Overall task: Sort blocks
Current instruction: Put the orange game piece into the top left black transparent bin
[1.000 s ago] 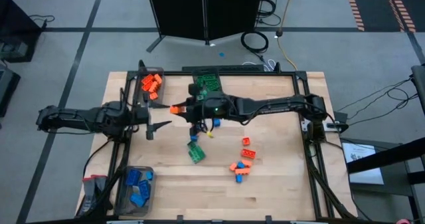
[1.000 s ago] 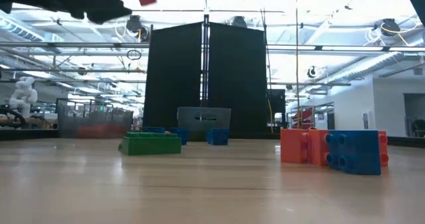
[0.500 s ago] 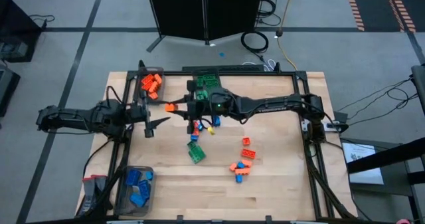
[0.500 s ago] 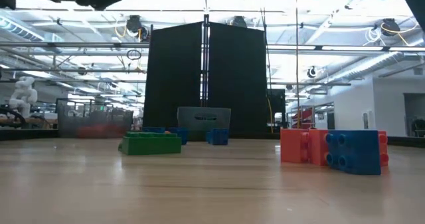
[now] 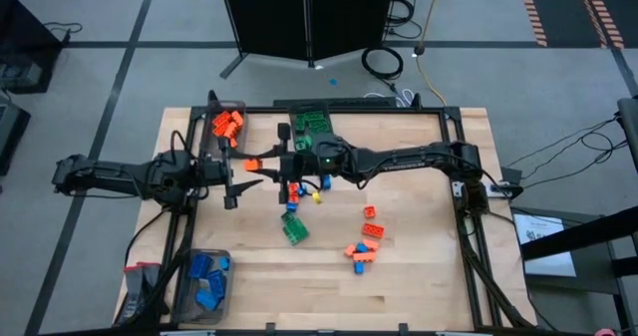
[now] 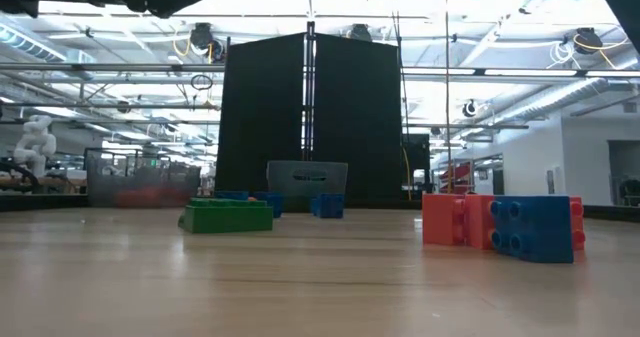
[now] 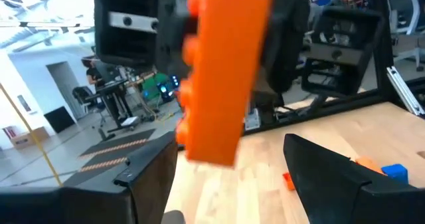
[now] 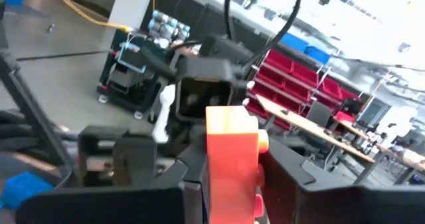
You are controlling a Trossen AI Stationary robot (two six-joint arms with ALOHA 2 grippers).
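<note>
Right end effector [image 5: 261, 161] pinching one orange block [image 5: 253, 162] between left end effector's [image 5: 239, 174] two spread fingers [image 7: 335, 177].

Overhead, table-level, two close wrist views

My right gripper [image 5: 257, 162] reaches far across toward my left side, its fingers [image 8: 292, 167] clamped on an orange block [image 8: 231, 163]. My left gripper [image 5: 236, 185] faces it, just beside, fingers [image 7: 332, 174] spread apart.
</note>
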